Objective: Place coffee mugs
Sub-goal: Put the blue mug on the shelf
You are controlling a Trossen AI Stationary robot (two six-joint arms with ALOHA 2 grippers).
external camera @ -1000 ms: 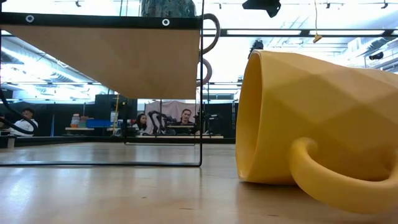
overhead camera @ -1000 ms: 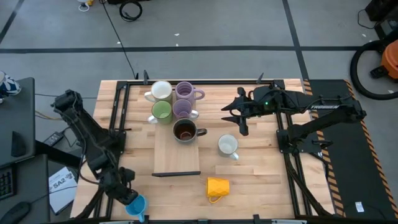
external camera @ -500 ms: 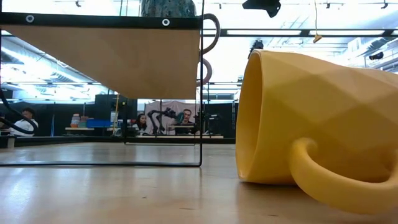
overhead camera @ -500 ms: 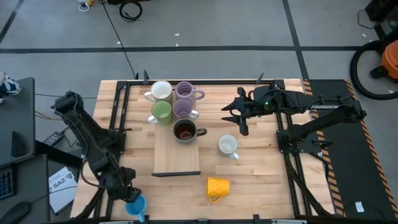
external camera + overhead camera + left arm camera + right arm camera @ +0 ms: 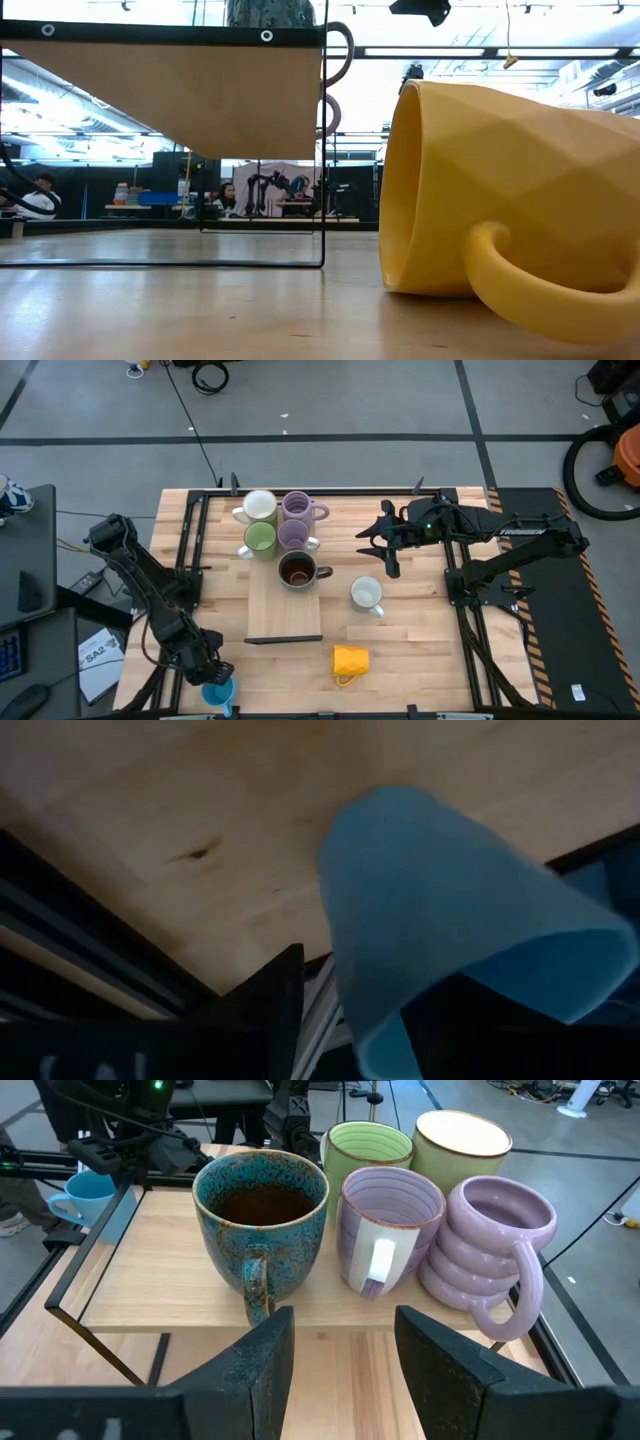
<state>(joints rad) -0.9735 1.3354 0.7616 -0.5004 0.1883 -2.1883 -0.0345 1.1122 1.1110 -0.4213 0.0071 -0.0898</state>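
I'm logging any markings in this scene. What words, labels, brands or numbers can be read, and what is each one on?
"SA2": on a white sheet lying off the table's left side in the high view; the smaller print beneath it is too small to read.
White lettering on the right arm: too small to read.
The mugs show no text in any view.

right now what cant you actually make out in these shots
- Left gripper: whether it grips the blue mug. High view, the arm covers it; left wrist view, the mug fills the picture.
- Yellow mug: cut off by the low view's right and bottom edges.
- Mugs on the raised wooden shelf: low view sees it from below, so only the base of one and two handles show.
- People in the background: low view, too small.
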